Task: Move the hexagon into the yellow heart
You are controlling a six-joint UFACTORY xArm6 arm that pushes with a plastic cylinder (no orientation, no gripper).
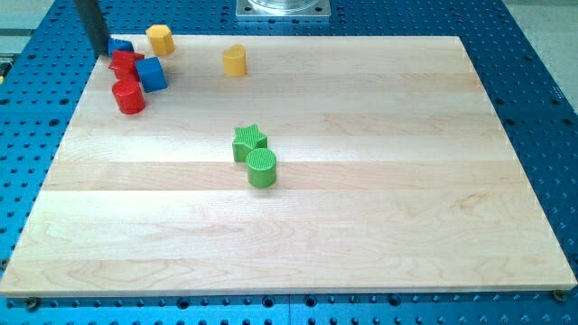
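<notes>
The yellow hexagon (161, 39) stands near the view's top left edge of the wooden board (361, 226). The yellow heart (235, 60) stands to its right and slightly lower, well apart from it. My tip (98, 51) is at the board's top left corner, left of the hexagon. It is right beside a small blue block (121, 45), which lies between the tip and the hexagon. The rod's upper part runs out of the view's top.
A red block (125, 63), a blue cube (151, 74) and a red cylinder (129, 97) cluster just below the tip and the hexagon. A green star (249, 140) and a green cylinder (262, 168) touch near the board's middle. A metal base (283, 8) is at the view's top.
</notes>
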